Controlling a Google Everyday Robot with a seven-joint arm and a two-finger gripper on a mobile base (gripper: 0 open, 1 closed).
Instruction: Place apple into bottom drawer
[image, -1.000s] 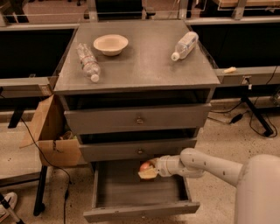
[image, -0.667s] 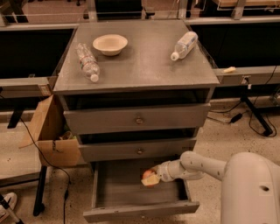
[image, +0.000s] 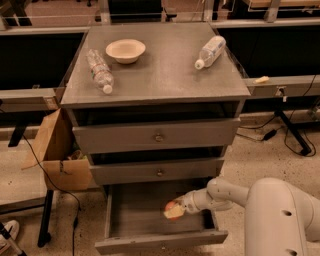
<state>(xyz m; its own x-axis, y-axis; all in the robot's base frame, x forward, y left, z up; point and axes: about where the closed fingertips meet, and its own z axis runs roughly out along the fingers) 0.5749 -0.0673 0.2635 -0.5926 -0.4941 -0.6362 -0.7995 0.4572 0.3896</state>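
Observation:
The bottom drawer (image: 125, 215) of the grey cabinet is pulled open, a shallow wide tray with a bare floor. My gripper (image: 176, 210) reaches in from the right, inside the drawer's right half and low over the floor. It is opening around the apple (image: 173, 210), a small red-orange fruit with a yellowish patch. I cannot tell whether the apple touches the drawer floor. The white arm (image: 225, 192) runs back to the lower right corner.
The two upper drawers (image: 159, 136) are closed. On the cabinet top stand a cream bowl (image: 125, 50) and two lying plastic bottles (image: 99, 70) (image: 210, 51). A cardboard box (image: 57, 155) sits left of the cabinet. Cables and a stand leg (image: 290, 130) lie at right.
My gripper with the apple has moved down and slightly forward, from just under the middle drawer's front into the open bottom drawer. The arm's body has come further into view.

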